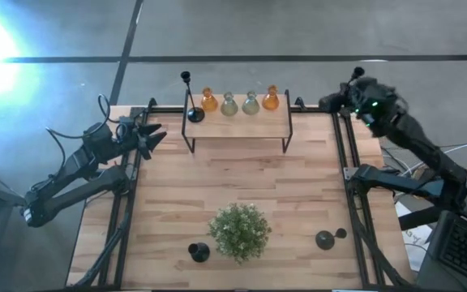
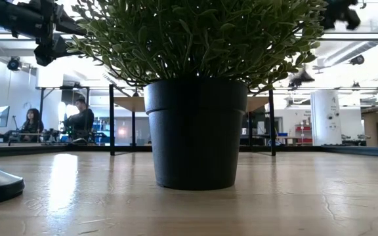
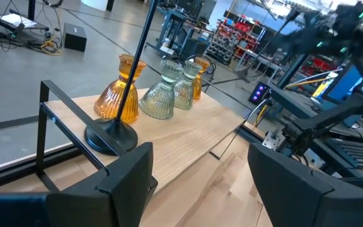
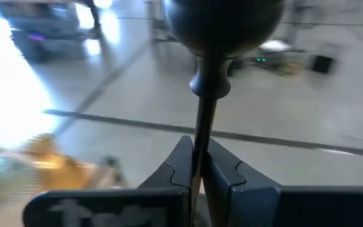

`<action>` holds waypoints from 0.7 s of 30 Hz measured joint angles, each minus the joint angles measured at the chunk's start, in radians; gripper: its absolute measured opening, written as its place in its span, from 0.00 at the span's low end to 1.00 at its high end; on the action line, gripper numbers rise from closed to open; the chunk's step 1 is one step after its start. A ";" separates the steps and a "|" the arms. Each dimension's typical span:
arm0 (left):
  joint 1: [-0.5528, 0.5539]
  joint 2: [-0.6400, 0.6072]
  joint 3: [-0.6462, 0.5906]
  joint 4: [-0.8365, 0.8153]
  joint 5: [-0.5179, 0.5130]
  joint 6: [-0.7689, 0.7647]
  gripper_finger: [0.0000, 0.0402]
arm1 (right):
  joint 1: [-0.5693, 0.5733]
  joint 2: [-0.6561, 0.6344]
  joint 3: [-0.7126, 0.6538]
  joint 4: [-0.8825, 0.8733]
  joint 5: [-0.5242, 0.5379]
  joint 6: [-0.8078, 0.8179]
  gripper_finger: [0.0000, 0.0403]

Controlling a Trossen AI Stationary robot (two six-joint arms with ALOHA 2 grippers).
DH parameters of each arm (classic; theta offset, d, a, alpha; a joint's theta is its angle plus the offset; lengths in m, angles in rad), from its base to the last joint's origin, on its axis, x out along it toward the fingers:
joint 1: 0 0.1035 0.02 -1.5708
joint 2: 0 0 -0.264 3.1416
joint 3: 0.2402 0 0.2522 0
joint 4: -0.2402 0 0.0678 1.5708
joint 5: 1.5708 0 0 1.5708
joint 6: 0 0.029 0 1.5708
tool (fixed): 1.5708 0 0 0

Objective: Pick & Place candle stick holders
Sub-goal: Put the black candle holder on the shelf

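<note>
Four holders in play. One upright on the shelf (image 1: 237,122), far left end (image 1: 193,109), just beside the orange vase (image 1: 209,100). Two left on the table (image 1: 177,211) at the near edge: one left of the potted plant (image 1: 199,251), one to its right, standing upright. Fourth clenched by its thin stem (image 4: 204,135) in the right gripper (image 4: 200,170), held up beside the shelf's right end, likely for setting down there. Left gripper (image 1: 152,136) parked off the shelf's left end, jaws released, holding nothing.
</note>
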 joint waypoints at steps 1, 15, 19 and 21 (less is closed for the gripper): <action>0.000 0.000 0.000 0.000 0.000 0.000 0.66 | 0.002 0.014 0.048 -0.029 -0.051 0.001 0.02; 0.000 0.000 0.000 0.000 -0.011 0.000 0.66 | 0.128 0.335 0.408 -0.150 -0.422 -0.047 0.02; 0.000 0.000 0.000 0.000 -0.010 0.000 0.66 | 0.143 0.396 0.400 -0.142 -0.465 -0.053 0.02; 0.000 0.000 0.000 0.000 -0.010 0.000 0.66 | 0.151 0.414 0.398 -0.125 -0.469 -0.058 0.02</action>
